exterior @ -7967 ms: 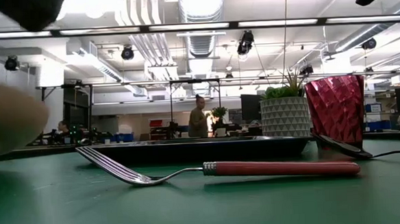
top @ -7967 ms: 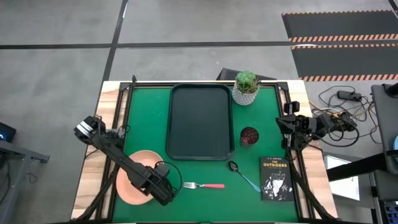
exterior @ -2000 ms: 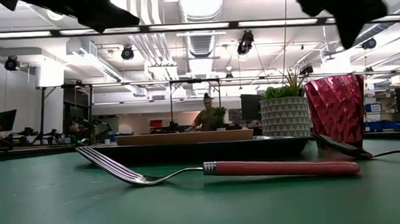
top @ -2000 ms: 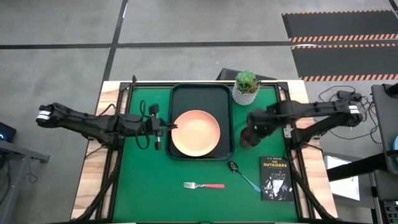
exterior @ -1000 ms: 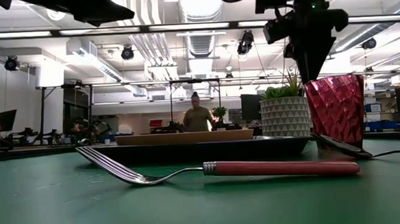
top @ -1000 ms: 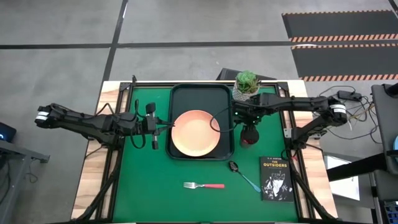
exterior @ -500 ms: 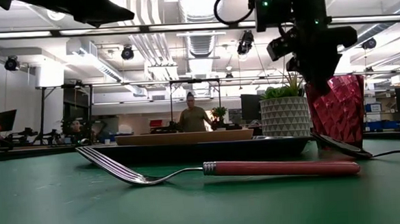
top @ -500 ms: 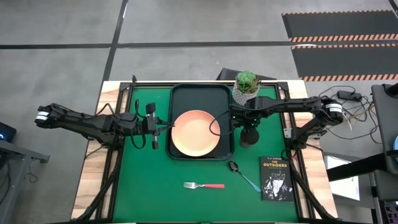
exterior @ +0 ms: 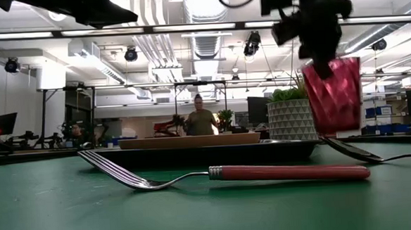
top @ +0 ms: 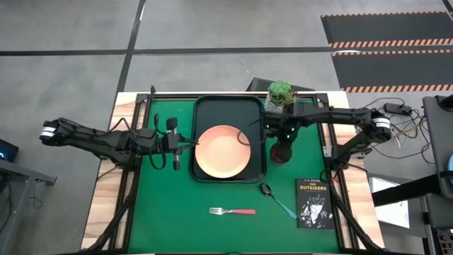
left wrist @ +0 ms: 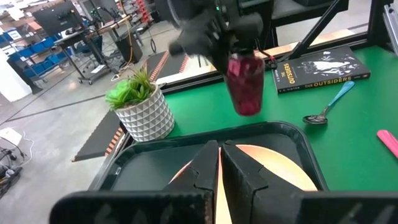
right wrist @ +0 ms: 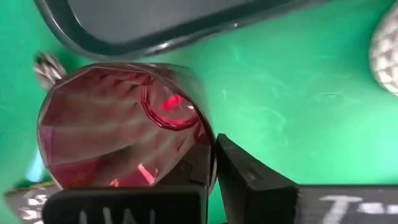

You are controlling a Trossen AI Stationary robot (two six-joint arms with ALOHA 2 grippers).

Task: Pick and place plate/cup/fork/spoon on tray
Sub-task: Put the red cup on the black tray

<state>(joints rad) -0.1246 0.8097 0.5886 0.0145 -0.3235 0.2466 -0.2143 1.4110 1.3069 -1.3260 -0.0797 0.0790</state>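
Observation:
The maroon cup [top: 284,151] hangs in my right gripper [top: 283,140], just right of the dark tray [top: 228,106]; it also shows in the low view [exterior: 333,98]. The salmon-pink plate [top: 222,151] lies flat on the tray. My left gripper [top: 188,145] is shut and empty at the tray's left rim, level with the plate. The pink-handled fork [top: 232,211] and the blue-handled spoon [top: 277,201] lie on the green mat near the front. My right gripper holds the cup by its rim wall [right wrist: 207,146], with one finger inside the cup and the other finger [right wrist: 249,177] outside. The fingers come from above, pointing down. The cup hangs below them, tilted a little, its base [exterior: 337,130] clear of the mat.
A white pot with a green plant [top: 280,98] stands just behind the cup, off the tray's far right corner. A black book [top: 313,203] lies at the front right, beside the spoon. Bare green mat lies left of the tray and along the front.
My right gripper has come down onto the cup's rim, taken hold and lifted it. The cup now hangs clear of the mat, tipped a little and shifted slightly toward the tray.

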